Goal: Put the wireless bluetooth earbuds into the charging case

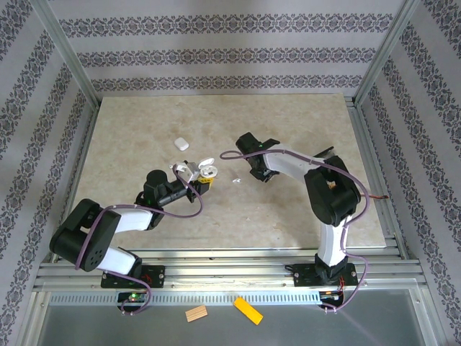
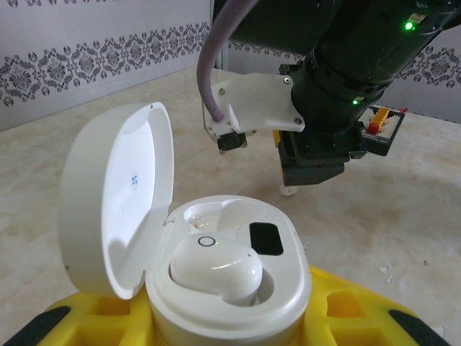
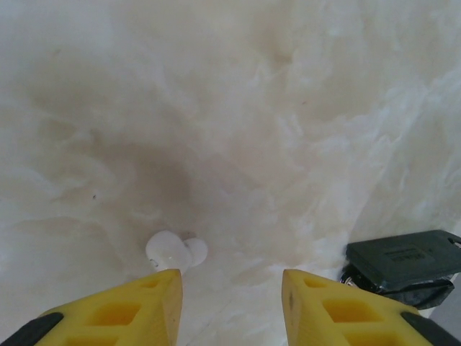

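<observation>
The left gripper (image 1: 193,173) is clamped on the open case (image 2: 238,295), lid (image 2: 115,209) tipped back, and there's one earbud (image 2: 216,268) sitting snug in its socket. Over to the right gripper (image 3: 230,295): low above the table (image 3: 252,108), jaws parted, nothing between them. The other earbud (image 3: 175,251) lies on the table just off one fingertip, perhaps touching it, though this angle makes that hard to call.

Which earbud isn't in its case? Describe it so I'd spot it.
On the marble table, find the right claw. Just ahead of it a tiny white earbud lies bare on the surface, far smaller than the closed white case farther back.
</observation>
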You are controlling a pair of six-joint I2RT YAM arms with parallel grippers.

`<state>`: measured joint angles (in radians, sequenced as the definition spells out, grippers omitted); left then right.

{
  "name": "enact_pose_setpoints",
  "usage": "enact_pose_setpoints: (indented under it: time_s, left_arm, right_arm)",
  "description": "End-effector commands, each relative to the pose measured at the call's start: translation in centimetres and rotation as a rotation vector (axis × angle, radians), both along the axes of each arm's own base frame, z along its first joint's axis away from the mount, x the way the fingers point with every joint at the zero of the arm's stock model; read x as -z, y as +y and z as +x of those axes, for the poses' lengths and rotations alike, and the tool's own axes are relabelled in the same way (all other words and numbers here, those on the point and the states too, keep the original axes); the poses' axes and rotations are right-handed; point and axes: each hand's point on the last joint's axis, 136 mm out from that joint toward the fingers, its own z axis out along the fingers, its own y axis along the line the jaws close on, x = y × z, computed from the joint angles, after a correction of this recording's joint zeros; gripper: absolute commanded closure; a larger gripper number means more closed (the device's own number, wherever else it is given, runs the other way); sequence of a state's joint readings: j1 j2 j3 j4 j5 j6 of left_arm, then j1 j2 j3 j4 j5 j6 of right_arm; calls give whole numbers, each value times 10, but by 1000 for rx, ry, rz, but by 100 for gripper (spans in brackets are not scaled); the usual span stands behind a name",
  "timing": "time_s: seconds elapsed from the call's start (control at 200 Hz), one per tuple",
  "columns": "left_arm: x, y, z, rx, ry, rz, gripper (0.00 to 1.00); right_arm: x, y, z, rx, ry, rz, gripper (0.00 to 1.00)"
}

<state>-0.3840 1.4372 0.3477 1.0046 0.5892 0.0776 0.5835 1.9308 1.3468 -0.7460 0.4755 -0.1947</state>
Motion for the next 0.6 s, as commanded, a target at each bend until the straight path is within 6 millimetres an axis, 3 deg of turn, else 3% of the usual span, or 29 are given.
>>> enact_pose_setpoints:
  time_s: [0.0,0.595]
  left_arm:
    - [-1,6,1,-19,-11,31,71]
    - [-8,4,0,-1,-10,15,71]
  right_arm:
    - [1,-2,-9,-29,56,-85,60]
    - [24,8,-4,-71,73,-147,72]
